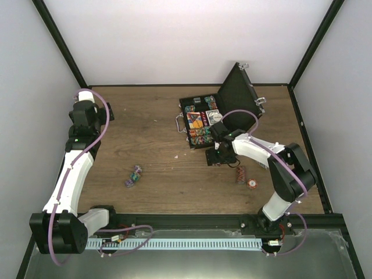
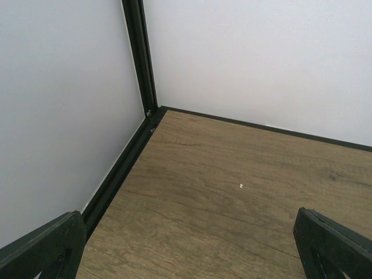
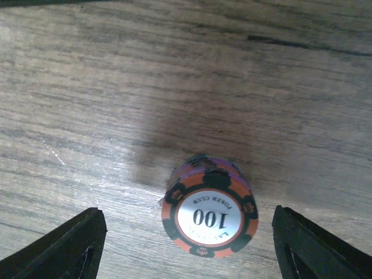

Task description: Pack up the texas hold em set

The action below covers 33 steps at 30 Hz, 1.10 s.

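The black briefcase (image 1: 199,121) lies open at the back middle of the table, its lid (image 1: 238,93) raised, with chips and cards inside. My right gripper (image 1: 214,156) hangs open just in front of it. In the right wrist view a short chip stack (image 3: 210,216), purple below and topped by an orange "100" chip, stands on the wood between the open right gripper (image 3: 187,232), touching neither finger. A loose chip stack (image 1: 247,177) lies to the right and another (image 1: 133,175) at the left centre. My left gripper (image 1: 87,113) is open and empty at the far left.
The left wrist view shows my open left gripper (image 2: 192,256) facing the back left corner, with the black frame post (image 2: 139,58) and white walls. A black rail (image 1: 192,218) runs along the near edge. A small white speck (image 1: 176,157) lies on the wood.
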Each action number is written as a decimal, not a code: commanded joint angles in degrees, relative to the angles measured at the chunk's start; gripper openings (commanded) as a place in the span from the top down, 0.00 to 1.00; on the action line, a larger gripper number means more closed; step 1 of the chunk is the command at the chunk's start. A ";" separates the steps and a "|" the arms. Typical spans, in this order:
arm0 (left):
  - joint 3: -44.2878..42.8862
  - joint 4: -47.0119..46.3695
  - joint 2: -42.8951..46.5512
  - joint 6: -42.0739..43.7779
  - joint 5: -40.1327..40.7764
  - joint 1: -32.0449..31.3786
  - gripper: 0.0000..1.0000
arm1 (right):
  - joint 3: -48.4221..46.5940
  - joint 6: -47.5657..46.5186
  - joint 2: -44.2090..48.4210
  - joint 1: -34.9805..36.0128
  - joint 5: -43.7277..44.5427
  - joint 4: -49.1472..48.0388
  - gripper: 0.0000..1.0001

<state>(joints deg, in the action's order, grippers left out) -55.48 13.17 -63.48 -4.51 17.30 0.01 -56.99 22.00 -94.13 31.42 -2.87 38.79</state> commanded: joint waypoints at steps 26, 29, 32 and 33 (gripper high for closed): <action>-0.13 -0.25 0.33 -0.75 -0.66 -0.11 0.00 | -0.65 1.94 -5.63 3.65 7.65 0.95 0.44; 0.07 -0.34 0.06 -0.76 -0.86 -0.12 0.00 | -0.60 2.06 -6.07 3.65 7.85 0.67 0.51; -0.07 -0.06 -0.67 -0.84 -1.37 -0.09 0.00 | -0.15 1.92 -5.90 3.66 7.05 -0.26 0.54; -0.20 0.00 -0.79 -1.03 -1.71 -0.10 0.00 | -0.14 1.70 -5.89 3.66 6.90 -0.47 0.56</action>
<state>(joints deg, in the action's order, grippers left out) -55.48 13.19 -63.57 -4.75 16.84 0.01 -57.32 23.44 -98.28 34.68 4.08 39.33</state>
